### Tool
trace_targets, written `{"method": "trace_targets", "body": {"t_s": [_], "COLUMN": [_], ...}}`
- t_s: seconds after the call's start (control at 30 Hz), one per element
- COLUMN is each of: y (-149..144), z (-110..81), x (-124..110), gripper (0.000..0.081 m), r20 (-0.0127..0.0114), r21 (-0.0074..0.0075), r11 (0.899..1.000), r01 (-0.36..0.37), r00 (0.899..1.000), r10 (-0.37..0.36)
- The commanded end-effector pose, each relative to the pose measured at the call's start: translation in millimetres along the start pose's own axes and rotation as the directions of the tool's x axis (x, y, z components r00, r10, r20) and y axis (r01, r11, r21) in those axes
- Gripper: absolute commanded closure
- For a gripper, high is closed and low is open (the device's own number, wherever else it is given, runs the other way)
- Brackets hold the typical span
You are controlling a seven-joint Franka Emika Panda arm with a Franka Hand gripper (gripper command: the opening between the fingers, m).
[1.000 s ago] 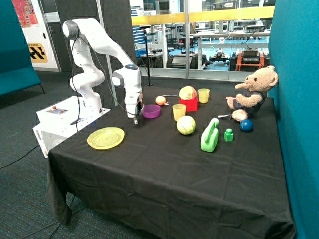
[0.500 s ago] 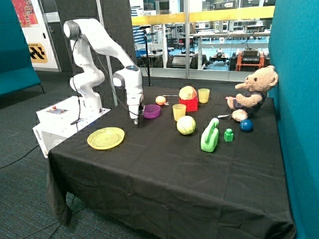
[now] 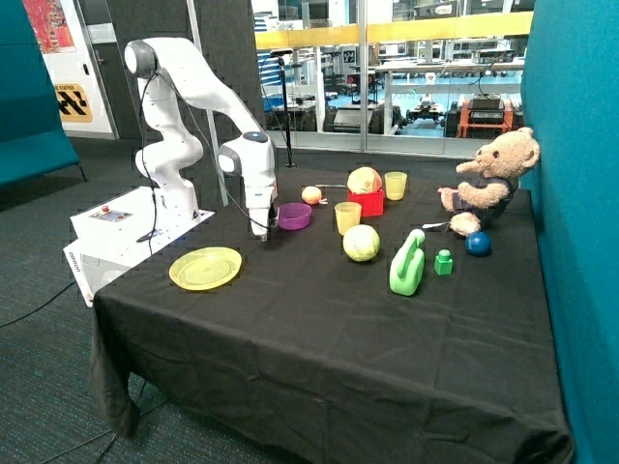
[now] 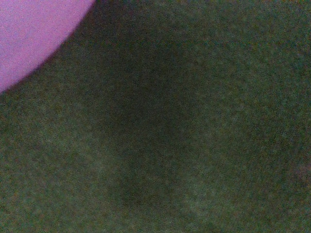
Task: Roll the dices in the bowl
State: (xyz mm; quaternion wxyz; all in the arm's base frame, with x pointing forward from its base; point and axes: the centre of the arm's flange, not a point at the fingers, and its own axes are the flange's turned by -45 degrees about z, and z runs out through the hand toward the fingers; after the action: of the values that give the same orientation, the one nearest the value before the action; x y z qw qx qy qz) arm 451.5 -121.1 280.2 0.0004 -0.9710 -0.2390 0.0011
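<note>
The purple bowl sits on the black tablecloth near the table's back edge, between the robot and a yellow cup. My gripper points down at the cloth just beside the bowl, on the side toward the yellow plate, very close to the table. In the wrist view only a curved part of the bowl and dark cloth show. The dices are not visible in either view.
A yellow plate lies in front of the gripper. Past the bowl are a yellow cup, a yellow-green ball, a red box with a ball, a green toy, a green block and a teddy bear.
The gripper has come down slightly, staying next to the bowl. Nothing on the table has moved.
</note>
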Motion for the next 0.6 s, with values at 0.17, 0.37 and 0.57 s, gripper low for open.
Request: {"method": "trace_targets", "body": {"t_s": [0.17, 0.37, 0.57], "y": [1.2, -1.0, -7.9], "z": [9.8, 13.8, 14.8], "x": [0.1, -2.6, -7.0], "gripper": [0.0335, 0.0374, 0.0438], "r20": [-0.0019, -0.0019, -0.0019], "r21": [-0.0014, -0.0014, -0.0014], "r11": [1.000, 1.000, 1.000], "r01": [0.010, 0.000, -0.003], "r00": [1.000, 1.000, 1.000], "r10": [-0.010, 0.000, 0.003]}}
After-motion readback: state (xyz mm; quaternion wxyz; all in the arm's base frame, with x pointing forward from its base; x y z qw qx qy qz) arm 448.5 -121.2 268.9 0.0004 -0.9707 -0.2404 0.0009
